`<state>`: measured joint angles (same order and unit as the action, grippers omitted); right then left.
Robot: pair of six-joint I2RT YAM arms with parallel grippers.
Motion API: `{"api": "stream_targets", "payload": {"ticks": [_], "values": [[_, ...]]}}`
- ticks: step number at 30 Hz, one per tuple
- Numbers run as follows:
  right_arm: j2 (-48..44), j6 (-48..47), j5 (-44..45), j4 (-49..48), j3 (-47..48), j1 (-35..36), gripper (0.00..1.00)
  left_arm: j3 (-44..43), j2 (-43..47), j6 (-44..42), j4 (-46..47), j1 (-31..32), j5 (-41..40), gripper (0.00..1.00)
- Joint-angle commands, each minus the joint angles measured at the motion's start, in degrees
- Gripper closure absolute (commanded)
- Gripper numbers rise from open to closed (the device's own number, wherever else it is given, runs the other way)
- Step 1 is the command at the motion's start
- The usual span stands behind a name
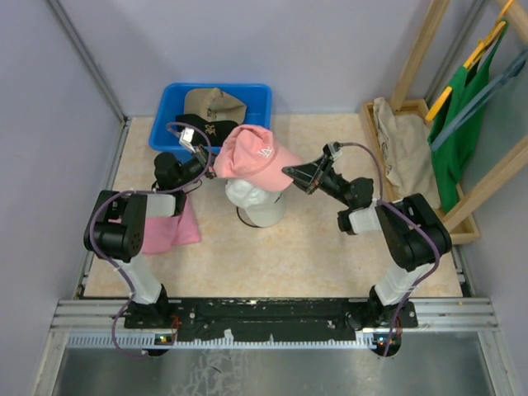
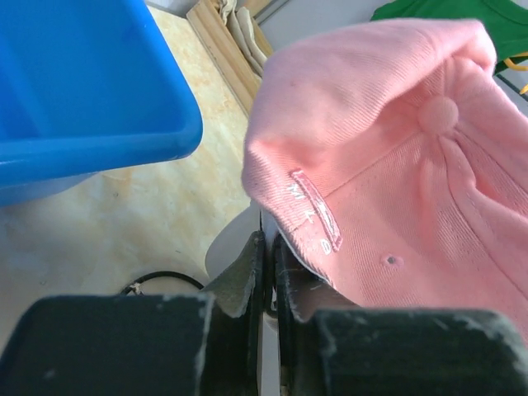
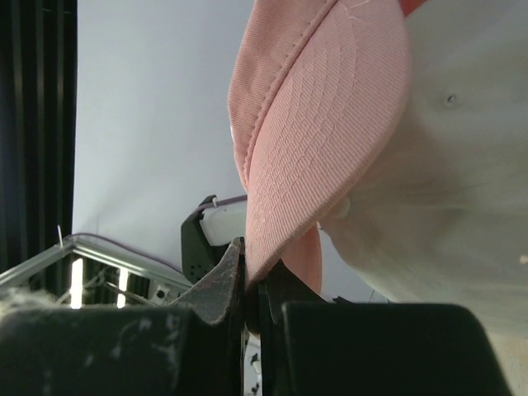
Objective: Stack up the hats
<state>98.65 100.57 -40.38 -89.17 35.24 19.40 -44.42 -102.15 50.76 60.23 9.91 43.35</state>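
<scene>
Carefully: my left tool [image 2: 270,272] pinches the pink cap [image 2: 371,165] at its rear, my right tool [image 3: 252,280] its brim; lower both evenly over the white mannequin head [image 3: 445,165].

robot lab, grey panel walls [image 1: 313,41], aluminium frame [image 1: 91,319]

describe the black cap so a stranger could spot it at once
Look for the blue bin at the far left of the table. Of the two caps in it, the black cap is the nearer, in front of the tan cap. It is the only dark one.
</scene>
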Motion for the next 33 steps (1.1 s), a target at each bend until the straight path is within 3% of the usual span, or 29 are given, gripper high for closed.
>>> {"api": "stream_targets", "payload": {"ticks": [1, 10, 27, 33], "values": [[-6.79, -3.42, -0.78, -5.37, -3.48, 0.82, 1.0, 4.42, -6.1, -1.98, -10.23, 0.2, 1.49, 0.92], [-5.47, -1.69, -1.28, -9.5, -12.06, 0.75, 1.0, 5.69, -8.77, -1.49, -8.03, 0.01, 1.53, 0.92], [-4.87, -1.23, -3.25, -9.6, -16.54, -1.29, 1.0, 11.74, -13.32, 0.67, -0.06, -2.52, 2.73, 0.93], [-6.56, -2.2, -3.74, -9.62, -19.29, -3.15, 1.0, 10.6, -11.68, -0.41, -2.31, -2.53, 2.91, 0.93]]}}
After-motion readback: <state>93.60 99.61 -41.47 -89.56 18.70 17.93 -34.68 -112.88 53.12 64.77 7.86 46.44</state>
